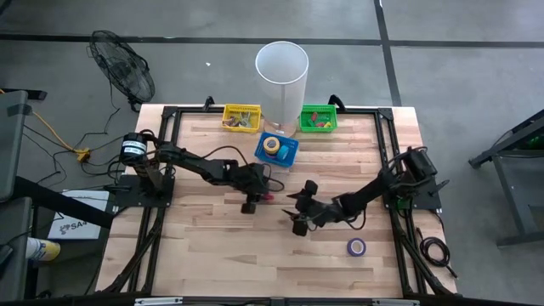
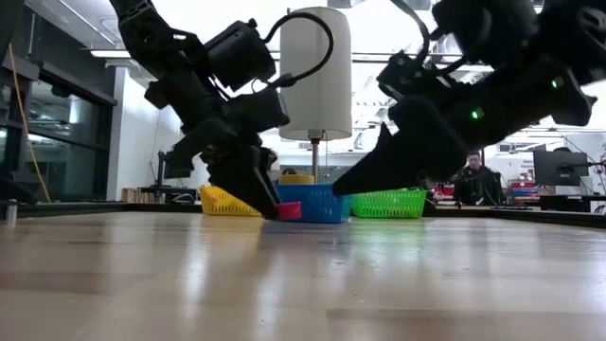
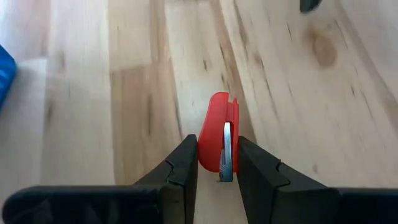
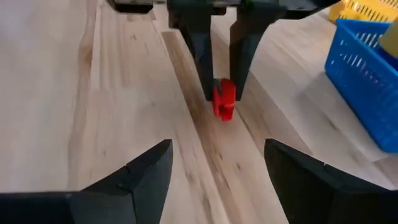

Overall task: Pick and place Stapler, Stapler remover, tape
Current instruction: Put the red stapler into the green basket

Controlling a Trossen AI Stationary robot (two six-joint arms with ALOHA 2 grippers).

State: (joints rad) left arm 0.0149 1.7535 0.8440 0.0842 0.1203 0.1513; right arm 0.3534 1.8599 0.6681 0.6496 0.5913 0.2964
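The small red plastic staple remover (image 3: 219,140) sits pinched between the two dark fingers of the left gripper (image 3: 217,163), just above the pale wooden worktop (image 1: 212,229). The jaws are closed narrowly on its sides. Just beyond this gripper stands the blue plastic basket (image 1: 278,150) with a yellow tape roll (image 1: 271,144) in it, flanked by a yellow basket (image 1: 241,117) and a green basket (image 1: 318,118). The right gripper (image 4: 217,168) hovers facing it, jaws spread wide and empty; a purple tape roll (image 1: 356,247) lies in front of that arm. The step looks like the grasp; next comes a handover to the right gripper.
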